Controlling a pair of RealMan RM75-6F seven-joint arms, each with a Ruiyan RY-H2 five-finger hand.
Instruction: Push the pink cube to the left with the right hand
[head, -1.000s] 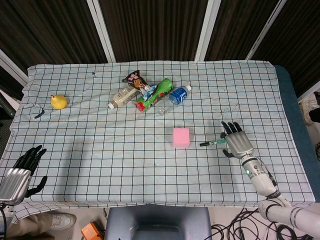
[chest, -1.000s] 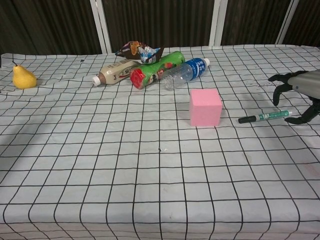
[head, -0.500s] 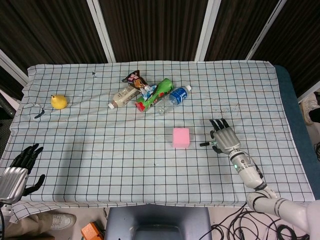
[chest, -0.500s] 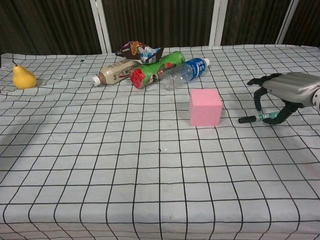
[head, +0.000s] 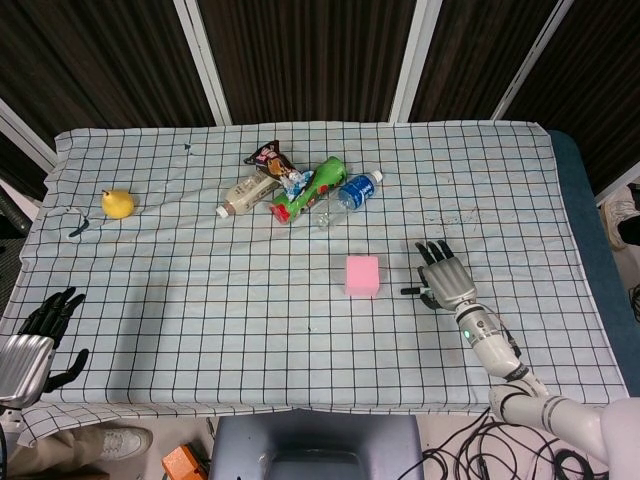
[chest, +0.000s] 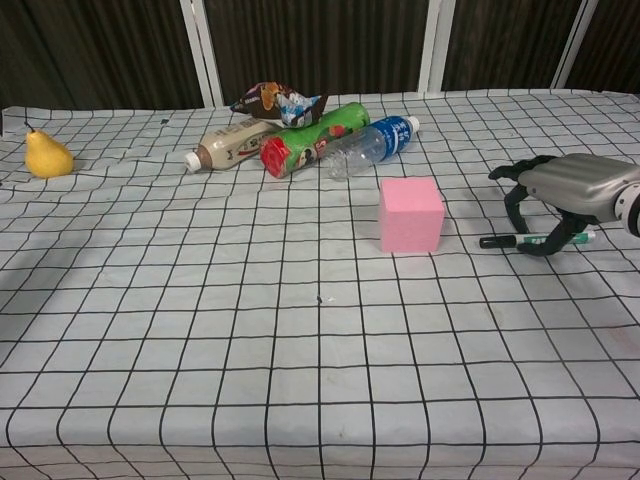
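The pink cube (head: 362, 276) sits near the table's middle, directly left of the right hand (head: 443, 285), which is down at a marker (chest: 530, 240), fingers half closed, holding nothing, far nearer than the left hand (head: 35, 338).

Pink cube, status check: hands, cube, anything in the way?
Right hand half closed, at the marker, short of pink cube. Left hand open, idle. Cube untouched; path leftward open.
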